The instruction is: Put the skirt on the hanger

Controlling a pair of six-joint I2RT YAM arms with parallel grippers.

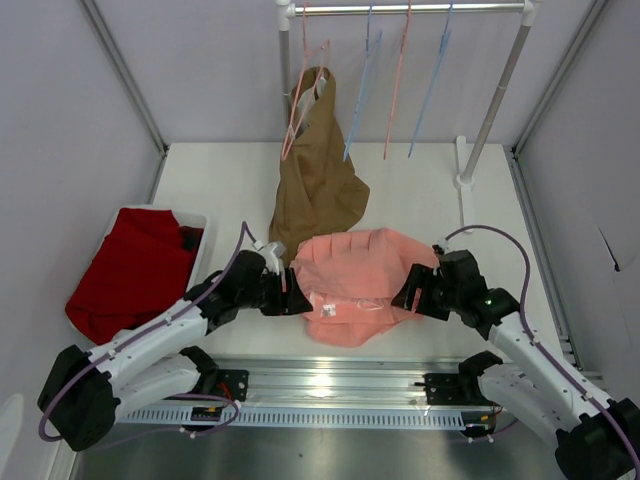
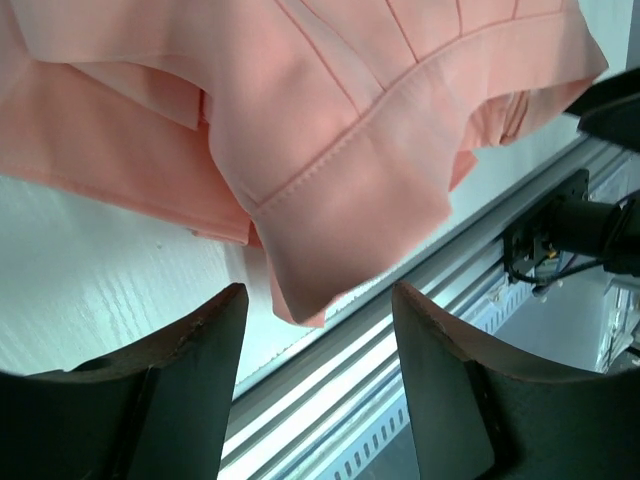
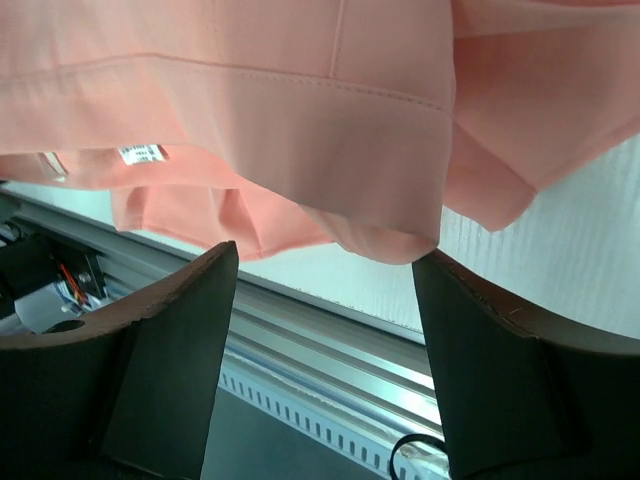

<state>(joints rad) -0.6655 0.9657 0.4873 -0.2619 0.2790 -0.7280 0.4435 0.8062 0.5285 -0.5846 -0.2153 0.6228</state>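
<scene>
The salmon-pink pleated fabric skirt (image 1: 360, 270) is lying rumpled on the white desk (image 1: 430, 190), between the two arms and near the front edge. The left tool (image 1: 292, 296) is standing at the skirt's left edge with its fingers spread apart, clamping nothing. The right tool (image 1: 408, 296) is standing spread in the same way at the right edge, also gripping nothing. The thin pale-blue triangular hanger (image 1: 362, 100) is hanging on the rail at the back, well apart from the skirt. Judging by its folds, the garment is behaving as light, limp cloth that will probably sag and slip on a thin hanger. Taking hold of the stitched band on both sides, so the cloth is kept stretched, appears soundest. The overhead view is showing the whole layout, including the brown draped garment (image 1: 315, 190) just behind the skirt, which neither wrist camera is showing. The left wrist view is showing a stitched corner dipping between the fingertips. The right wrist view is showing a small white label (image 3: 140, 153) and a folded edge just beside one finger.
</scene>
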